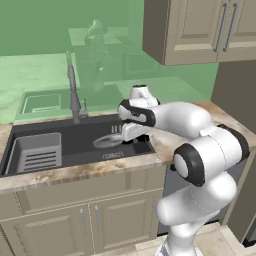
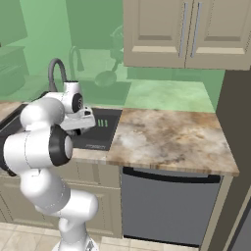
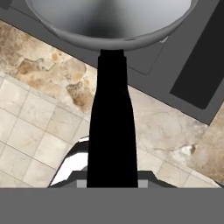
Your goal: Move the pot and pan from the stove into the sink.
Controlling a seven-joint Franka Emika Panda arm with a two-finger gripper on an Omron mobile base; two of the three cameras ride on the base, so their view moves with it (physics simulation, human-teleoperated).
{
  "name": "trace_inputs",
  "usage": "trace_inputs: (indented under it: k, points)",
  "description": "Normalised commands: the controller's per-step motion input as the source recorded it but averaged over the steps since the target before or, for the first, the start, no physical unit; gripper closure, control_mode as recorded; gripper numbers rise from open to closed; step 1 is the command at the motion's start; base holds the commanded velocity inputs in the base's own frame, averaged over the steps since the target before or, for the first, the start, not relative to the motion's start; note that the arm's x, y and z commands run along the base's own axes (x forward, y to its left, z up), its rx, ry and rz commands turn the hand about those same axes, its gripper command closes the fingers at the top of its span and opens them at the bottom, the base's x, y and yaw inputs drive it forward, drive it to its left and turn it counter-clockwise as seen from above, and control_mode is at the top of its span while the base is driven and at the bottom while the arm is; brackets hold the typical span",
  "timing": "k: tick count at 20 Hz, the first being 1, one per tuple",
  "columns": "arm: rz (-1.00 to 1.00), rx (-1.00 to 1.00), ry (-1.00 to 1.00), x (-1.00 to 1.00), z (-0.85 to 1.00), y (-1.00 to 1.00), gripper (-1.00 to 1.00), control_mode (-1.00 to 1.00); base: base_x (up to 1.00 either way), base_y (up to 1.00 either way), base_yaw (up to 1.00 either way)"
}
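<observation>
The small shallow round silver metal frying pan (image 1: pixel 107 141) hung over the right half of the dark rectangular recessed sink (image 1: pixel 75 142), its smooth, softly shaded bowl and thin rolled rim seen close up in the hand view, where its long matte black handle (image 3: pixel 112 127) widened from a narrow neck at the rim toward the camera. The end effector (image 1: pixel 131 134) was clenched on that handle, with the bowl pointing toward the middle of the basin; whether the pan touched the sink floor could not be told. A grey ribbed rack insert (image 1: pixel 36 152) sat in the left part of the basin, and a tall arched steel faucet (image 1: pixel 73 95) rose behind it. The worktop (image 2: pixel 162 139) around the sink was mottled beige and brown stone with a straight front edge. Panelled beige wall cabinets (image 2: pixel 184 32) with slim metal bar handles hung above, a flat grey dishwasher front (image 2: pixel 166 208) sat below the worktop, and pale square floor tiles (image 3: pixel 30 144) showed beneath the pan handle in the hand view.
</observation>
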Motion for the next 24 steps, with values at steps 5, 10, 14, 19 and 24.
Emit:
trace_inputs:
  k: [5, 10, 14, 19, 24]
  points:
    - [0.0, -0.01, 0.0, 0.24, -0.36, 0.06, 1.0, -1.0, 0.0, 0.0, 0.0]
    - [0.0, 0.0, -0.01, 0.56, -0.3, 0.05, 1.0, -1.0, 0.0, 0.0, 0.0]
    - [0.0, 0.0, 0.0, 0.6, -0.28, 0.06, 1.0, -1.0, 0.0, 0.0, 0.0]
    - [0.0, 0.0, 0.0, 0.38, -0.19, 0.02, 1.0, -1.0, 0.0, 0.0, 0.0]
    - [0.0, -0.02, 0.0, 0.06, -0.27, 0.0, 1.0, -1.0, 0.0, 0.0, 0.0]
